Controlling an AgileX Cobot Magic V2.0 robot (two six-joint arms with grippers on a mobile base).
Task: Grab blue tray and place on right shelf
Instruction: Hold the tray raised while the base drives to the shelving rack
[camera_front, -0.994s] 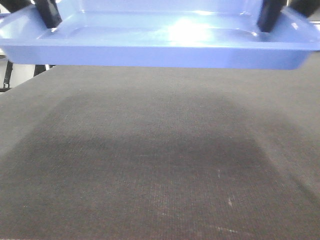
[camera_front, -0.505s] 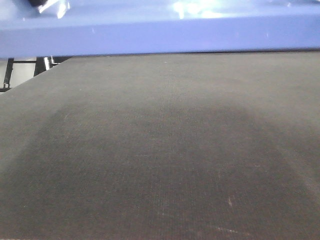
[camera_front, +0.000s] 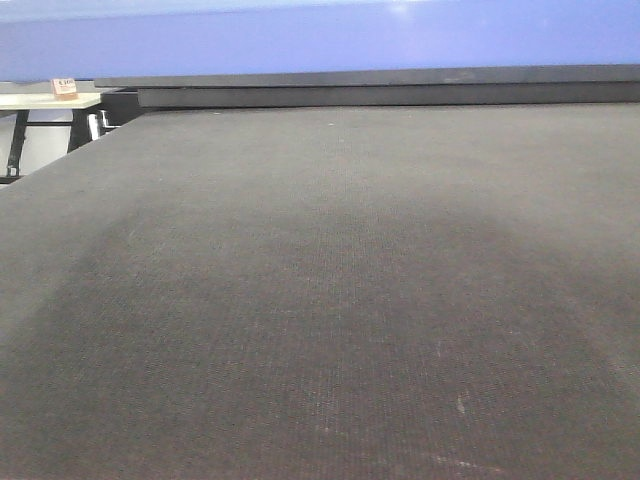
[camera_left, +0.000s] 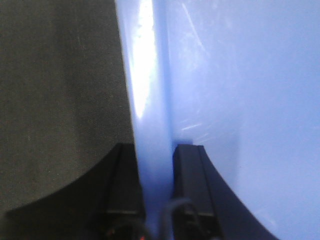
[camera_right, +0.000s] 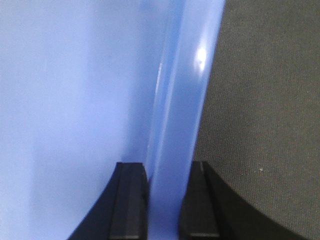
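Observation:
The blue tray (camera_front: 320, 40) is lifted off the table; only its near wall shows as a band across the top of the front view. My left gripper (camera_left: 155, 162) is shut on the tray's left rim (camera_left: 150, 100), one finger outside the wall and one inside. My right gripper (camera_right: 167, 172) is shut on the tray's right rim (camera_right: 180, 90) in the same way. The tray's inside floor fills much of both wrist views. The right shelf is not in view, and neither gripper shows in the front view.
A dark grey cloth-covered table (camera_front: 320, 300) fills the front view below the tray, with its dark far edge (camera_front: 380, 95) just under it. A pale surface with a small label (camera_front: 60, 92) and black legs stand beyond the table's far left corner.
The tray has risen with both grippers on it: its inside and my fingers showed a second ago, now only its near wall does. The table's far edge has come into view.

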